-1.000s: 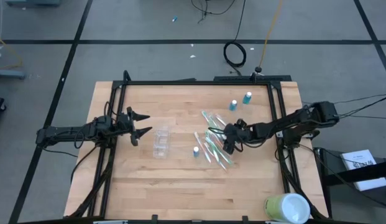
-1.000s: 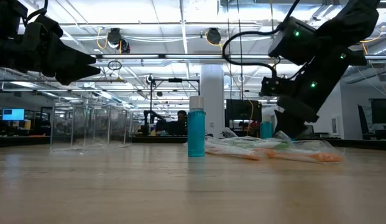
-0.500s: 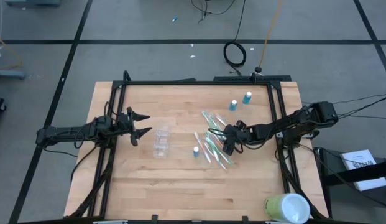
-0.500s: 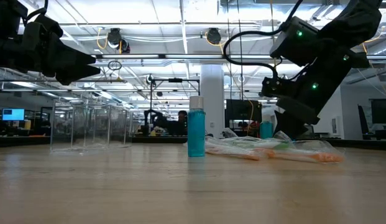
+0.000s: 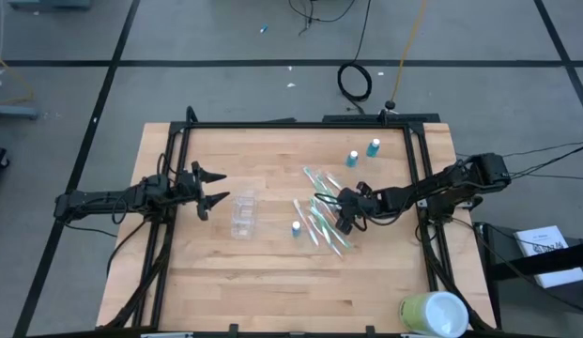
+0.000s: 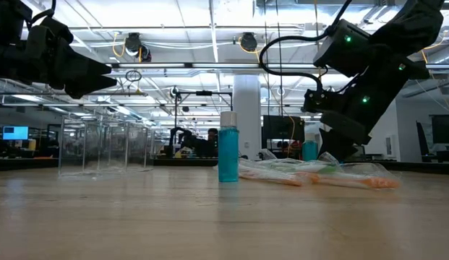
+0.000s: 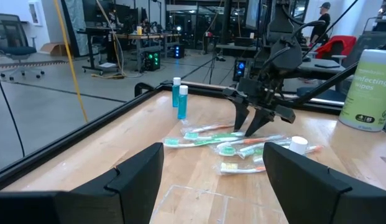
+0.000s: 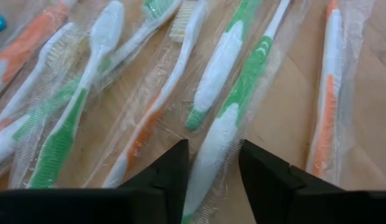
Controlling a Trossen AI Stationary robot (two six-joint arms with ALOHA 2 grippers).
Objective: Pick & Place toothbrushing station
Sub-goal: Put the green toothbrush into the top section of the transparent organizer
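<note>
Toothbrushes (image 5: 321, 218) in clear wrappers are lying fanned out in a loose heap on the wooden table (image 5: 272, 272), right of its middle, some with green handles and some with orange. The right claw (image 5: 344, 218) is reaching down into the near edge of that heap, and its wrist view is showing the two dark fingers (image 8: 163, 174) straddling the handle of one white-and-green toothbrush (image 8: 229, 127), partly open with the handle between them; whether they are pressing on it yet I cannot tell.

One tiny blue tube with a white cap (image 5: 297, 228) is standing upright just beside the heap on its left. Two more blue tubes (image 5: 353, 159) are standing close together farther back, near the far rail of the table. From table height the nearest tube (image 6: 228, 156) is showing tall and upright with the wrapped brushes (image 6: 318, 173) lying flat beside it.

The small clear plastic box (image 5: 243, 214) is sitting left of the table's middle, well apart from the brushes. The left claw (image 5: 208, 191) is hovering just beside it, above the table's left side, with its fingers (image 7: 135, 174) spread wide and nothing between them.

A large pale green-and-white tub of wipes (image 5: 432, 313) is sitting at the near right corner, away from everything else
</note>
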